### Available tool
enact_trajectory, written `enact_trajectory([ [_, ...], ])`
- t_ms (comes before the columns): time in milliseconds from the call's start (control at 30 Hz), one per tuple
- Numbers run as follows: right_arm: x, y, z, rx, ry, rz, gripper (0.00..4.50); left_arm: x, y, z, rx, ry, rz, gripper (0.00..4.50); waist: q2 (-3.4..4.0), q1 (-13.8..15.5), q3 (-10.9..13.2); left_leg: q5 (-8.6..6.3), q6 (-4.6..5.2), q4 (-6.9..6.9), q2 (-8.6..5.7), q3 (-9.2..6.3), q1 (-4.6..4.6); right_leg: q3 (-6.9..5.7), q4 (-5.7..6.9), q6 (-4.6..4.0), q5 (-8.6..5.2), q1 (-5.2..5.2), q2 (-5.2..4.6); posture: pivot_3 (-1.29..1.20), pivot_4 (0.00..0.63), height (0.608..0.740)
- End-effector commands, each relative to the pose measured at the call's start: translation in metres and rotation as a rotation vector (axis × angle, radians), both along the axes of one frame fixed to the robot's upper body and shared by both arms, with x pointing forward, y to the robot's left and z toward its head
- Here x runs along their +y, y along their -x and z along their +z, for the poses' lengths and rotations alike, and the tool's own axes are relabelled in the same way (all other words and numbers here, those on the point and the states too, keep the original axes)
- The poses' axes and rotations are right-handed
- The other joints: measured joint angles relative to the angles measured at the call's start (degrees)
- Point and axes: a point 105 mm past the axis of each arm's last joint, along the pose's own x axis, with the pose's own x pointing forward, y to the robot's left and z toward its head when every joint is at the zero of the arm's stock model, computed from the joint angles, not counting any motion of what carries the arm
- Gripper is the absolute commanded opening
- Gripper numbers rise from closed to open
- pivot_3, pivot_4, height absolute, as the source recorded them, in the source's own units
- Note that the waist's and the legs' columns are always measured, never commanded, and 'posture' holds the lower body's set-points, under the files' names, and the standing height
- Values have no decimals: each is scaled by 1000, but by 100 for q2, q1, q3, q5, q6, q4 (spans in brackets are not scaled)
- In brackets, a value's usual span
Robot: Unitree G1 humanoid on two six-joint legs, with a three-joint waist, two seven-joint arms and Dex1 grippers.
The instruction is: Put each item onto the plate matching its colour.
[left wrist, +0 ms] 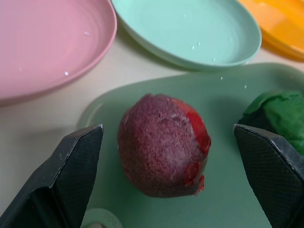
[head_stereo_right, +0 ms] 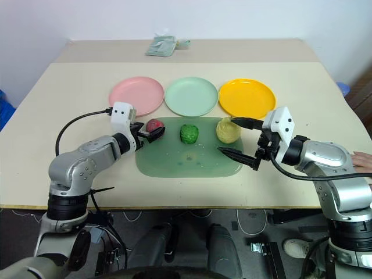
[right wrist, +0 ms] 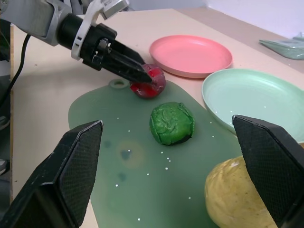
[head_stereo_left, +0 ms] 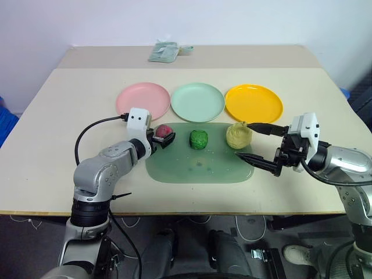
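Wide-open left gripper [left wrist: 164, 156] has the red fruit [left wrist: 161, 145] sitting right between its fingers, probably not touching yet. Right gripper [head_stereo_left: 254, 142] is open and empty beside the yellow fruit [head_stereo_left: 238, 136].

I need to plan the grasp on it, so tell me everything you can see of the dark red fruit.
The dark red fruit is small, roundish and dull maroon, with brighter glossy red patches on one side. It sits on the translucent green mat, at the end near the pink plate, apart from the bumpy green fruit. The left gripper has its open jaws on either side of it, not yet closed on it.
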Motion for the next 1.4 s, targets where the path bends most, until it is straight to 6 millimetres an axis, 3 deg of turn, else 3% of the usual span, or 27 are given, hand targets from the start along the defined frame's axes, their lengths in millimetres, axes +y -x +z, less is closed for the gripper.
enact_trajectory([
  [33, 0, 5, 15, -69, 3, 2, 4500, 2, -5, 9, -35, -9, 25, 3970, 0, 1, 0, 0, 0, 0, 0, 0, 0, 0, 0, 0, 0, 0, 0, 0, 150, 740],
  [67, -1, 5, 15, -70, 2, -1, 4500, 2, -5, 9, -35, -8, 25, 3719, 0, 1, 0, 0, 0, 0, 0, 0, 0, 0, 0, 0, 0, 0, -1, 0, 150, 740],
  [167, -3, 6, 16, -73, 0, -8, 4500, 3, -5, 13, -46, -6, 35, 2377, 0, 0, 0, 0, 0, 0, 0, 0, 0, 0, 0, 0, 0, 0, -1, 0, 150, 740],
  [333, -5, 5, 16, -80, -3, -22, 4500, 20, -19, 36, -128, 60, 143, 2377, -1, 8, 1, 0, 0, 1, 0, 0, 0, 0, 0, 0, 0, 0, -1, 0, 150, 740],
  [567, -3, -3, 17, -117, -29, -41, 4500, 75, -74, 69, -261, 11, 412, 2377, -2, 2, 1, 3, -4, 0, -3, 3, 2, -1, 4, 3, 2, -1, 5, 0, 150, 740],
  [767, 0, -10, 18, -142, -46, -58, 4500, 83, -109, 58, -257, -7, 486, 2377, -6, 9, 2, 3, -3, 2, -10, 1, 1, -3, 4, 24, 15, -1, 3, 0, 150, 740],
  [933, 2, -13, 18, -147, -50, -61, 4500, 76, -122, 42, -233, -12, 458, 2377, -8, 0, 4, 2, -1, 2, -13, 2, 0, -3, 5, 27, 17, -2, 1, 0, 150, 740],
  [1033, 2, -12, 19, -149, -49, -67, 4500, 69, -124, 43, -246, -6, 425, 3306, -9, -10, 4, 1, 1, 1, -13, 2, -1, -3, 6, 29, 18, -4, 0, 0, 150, 740],
  [1100, 2, -12, 21, -149, -55, -75, 4500, 67, -121, 50, -276, 4, 403, 4279, -10, -9, 5, 0, 1, 1, -13, 2, -1, -2, 7, 29, 19, -4, -1, 0, 150, 740],
  [1133, 2, -11, 22, -149, -56, -78, 4500, 65, -119, 53, -288, 12, 387, 4447, -10, -10, 5, 0, 2, 1, -13, 2, -1, -2, 8, 30, 19, -4, -1, 0, 150, 740],
  [1233, 2, -10, 23, -147, -59, -85, 4500, 58, -103, 65, -357, -27, 305, 4447, -9, -21, 4, 0, 2, 0, -12, 3, -1, 1, 8, 29, 19, -5, -2, 0, 150, 740],
  [1400, 2, -8, 23, -140, -64, -93, 4500, 26, -52, 79, -422, -31, 80, 4447, -7, -41, 3, -2, 3, -1, -12, 4, -2, 11, 13, 28, 20, -10, -3, 0, 150, 740],
])
